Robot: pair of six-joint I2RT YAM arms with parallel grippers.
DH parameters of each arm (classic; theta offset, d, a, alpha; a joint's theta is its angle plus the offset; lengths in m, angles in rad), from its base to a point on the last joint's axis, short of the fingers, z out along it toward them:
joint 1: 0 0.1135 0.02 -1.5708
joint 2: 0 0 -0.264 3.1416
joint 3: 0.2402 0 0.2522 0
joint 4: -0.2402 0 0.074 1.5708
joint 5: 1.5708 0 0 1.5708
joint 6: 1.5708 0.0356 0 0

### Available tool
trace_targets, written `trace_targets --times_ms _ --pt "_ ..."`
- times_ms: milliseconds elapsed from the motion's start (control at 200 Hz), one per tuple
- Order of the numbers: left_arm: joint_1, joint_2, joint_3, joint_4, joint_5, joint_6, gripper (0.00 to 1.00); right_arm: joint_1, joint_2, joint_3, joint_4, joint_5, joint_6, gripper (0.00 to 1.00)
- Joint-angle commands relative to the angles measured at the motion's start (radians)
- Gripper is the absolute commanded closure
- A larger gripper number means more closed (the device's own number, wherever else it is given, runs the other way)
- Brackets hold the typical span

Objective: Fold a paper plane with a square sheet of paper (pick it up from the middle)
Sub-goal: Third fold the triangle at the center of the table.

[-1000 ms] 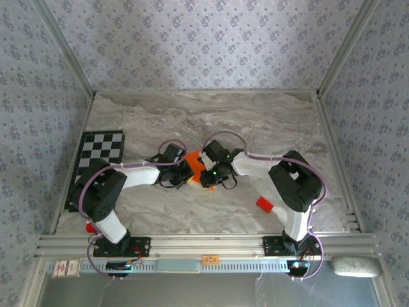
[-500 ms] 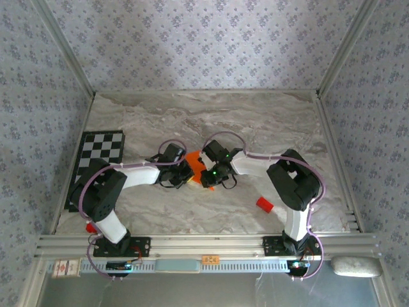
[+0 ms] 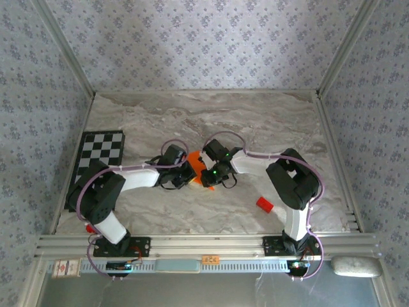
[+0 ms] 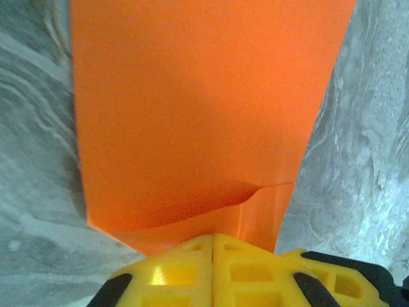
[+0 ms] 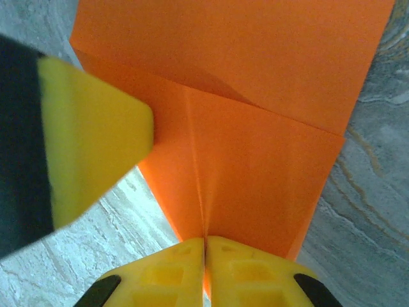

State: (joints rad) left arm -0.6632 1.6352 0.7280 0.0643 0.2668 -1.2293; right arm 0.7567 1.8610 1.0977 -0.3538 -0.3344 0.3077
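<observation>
Left pincer [image 4: 213,240]: fingers pressed together on the near edge of the orange paper sheet [image 4: 198,109]. Right pincer [image 5: 205,242]: likewise clamped on the same sheet, its seam biting the end of a crease. Change over the last second: almost none. Both pincers have kept their grip and station, and only the left arm has shifted a little to the right. Judged meaning: a fold is being held or pressed rather than re-gripped, and the sheet is part-folded, not yet a dart. Position: sheet caught between the two pincers, which face each other closely. Long axis: runs straight ahead from each pincer's seam. Ahead of the right pincer the crease leads to a slanting flap edge, with a yellow finger [image 5: 96,144] of the left pincer just to its left, over the sheet. Ahead of the left pincer the sheet is narrowest at the fingers and broadens farther off, with a small lapped corner just past the tips. Pointing: no formed nose visible, so the heading cannot be told.
</observation>
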Motion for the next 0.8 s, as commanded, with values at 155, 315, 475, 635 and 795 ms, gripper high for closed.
trace_targets --times_ms 155,315,475,635,795 --pt "-0.01 0.034 -0.007 -0.06 -0.022 0.014 0.96 -0.01 0.028 -0.001 -0.048 -0.002 0.019 0.87" --pt "-0.01 0.041 -0.008 -0.139 -0.07 0.002 0.99 -0.02 -0.027 -0.001 -0.012 -0.057 0.019 0.87" --pt "-0.009 0.043 0.008 -0.208 -0.116 -0.009 1.0 -0.012 -0.078 0.0 0.002 -0.087 0.002 0.85" --pt "-0.01 0.06 0.029 -0.256 -0.136 -0.016 1.0 0.004 -0.061 -0.002 -0.021 -0.086 -0.018 0.86" --pt "-0.01 0.081 0.037 -0.278 -0.136 -0.024 1.0 0.016 -0.036 0.0 -0.041 -0.085 -0.025 0.87"
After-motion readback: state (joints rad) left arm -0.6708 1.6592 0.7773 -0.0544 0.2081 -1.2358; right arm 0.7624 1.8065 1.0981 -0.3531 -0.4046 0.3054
